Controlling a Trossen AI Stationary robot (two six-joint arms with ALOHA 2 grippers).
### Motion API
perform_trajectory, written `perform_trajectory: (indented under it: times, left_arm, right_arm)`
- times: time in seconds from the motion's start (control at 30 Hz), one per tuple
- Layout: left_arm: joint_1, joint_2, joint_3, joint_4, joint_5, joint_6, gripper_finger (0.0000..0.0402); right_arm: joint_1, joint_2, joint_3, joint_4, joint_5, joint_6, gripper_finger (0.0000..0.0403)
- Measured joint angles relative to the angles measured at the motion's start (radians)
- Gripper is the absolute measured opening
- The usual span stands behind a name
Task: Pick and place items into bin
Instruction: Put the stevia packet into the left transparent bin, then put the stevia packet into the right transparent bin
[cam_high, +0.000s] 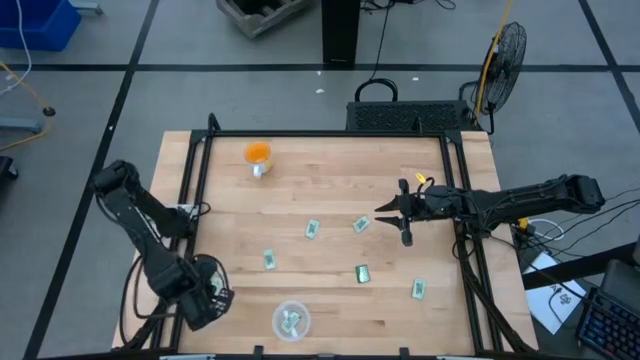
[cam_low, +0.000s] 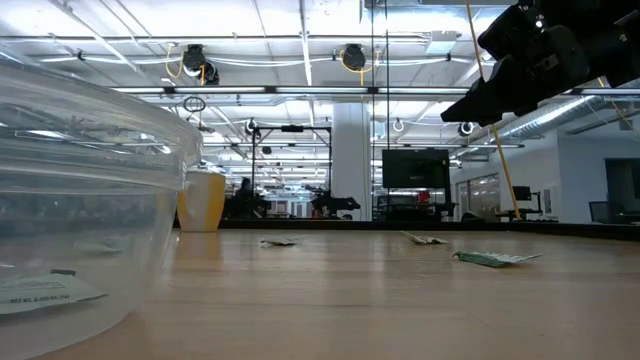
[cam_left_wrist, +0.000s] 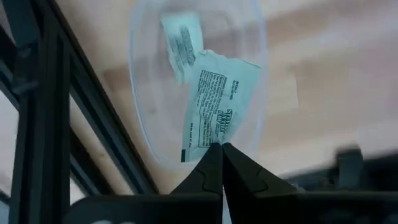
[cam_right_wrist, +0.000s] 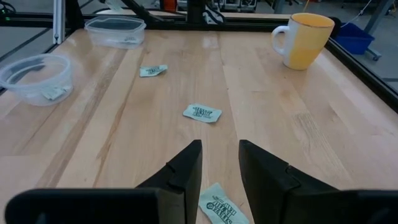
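Small pale green and white packets lie flat on the wooden table: (cam_high: 312, 229), (cam_high: 360, 224), (cam_high: 268, 260), (cam_high: 362, 272), (cam_high: 418, 289). A round clear bin (cam_high: 290, 320) near the table's near edge holds packets. My left gripper (cam_high: 212, 295), by the table's left rail, is shut on one packet (cam_left_wrist: 214, 106) above a clear container (cam_left_wrist: 249, 37) that has another packet (cam_left_wrist: 182, 40) inside. My right gripper (cam_right_wrist: 221, 162) is open and raised above the table (cam_low: 520, 60). Its fingers stand over a packet (cam_right_wrist: 217, 208) without touching it. My left gripper pinches the packet by its lower corner (cam_left_wrist: 208, 144), between the free ends of the two fingers. The packet sticks out beyond the fingertips, lifted clear above the clear container. It is one flat packet, slightly creased.
An orange-yellow mug (cam_high: 258, 155) stands near the table's far left. Black frame rails (cam_high: 195, 200) border the table on all sides. A second clear container (cam_right_wrist: 115, 31) sits by the left rail. Bare wood lies between the scattered packets in the middle.
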Motion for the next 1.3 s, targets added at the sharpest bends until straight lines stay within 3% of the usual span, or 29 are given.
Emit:
perform_trajectory:
  times: [0.17,0.43,0.8,1.3]
  left_arm:
    - [0.030,0.033,-0.074,0.069,-0.077,0.101,0.0008]
    - [0.032,0.034,-0.167,0.225,0.099,0.152,0.0012]
    - [0.031,0.034,-0.213,0.228,-0.039,0.146,0.0006]
    - [0.078,0.033,-0.214,0.228,-0.033,0.147,0.0089]
  right_arm:
    - [0.000,0.000,0.000,0.007,0.000,0.000,0.0098]
    - [0.000,0.000,0.000,0.007,0.000,-0.005,0.0098]
    - [0.000,0.000,0.000,0.008,0.000,-0.014,0.0098]
    - [0.000,0.000,0.000,0.016,0.000,-0.016,0.0098]
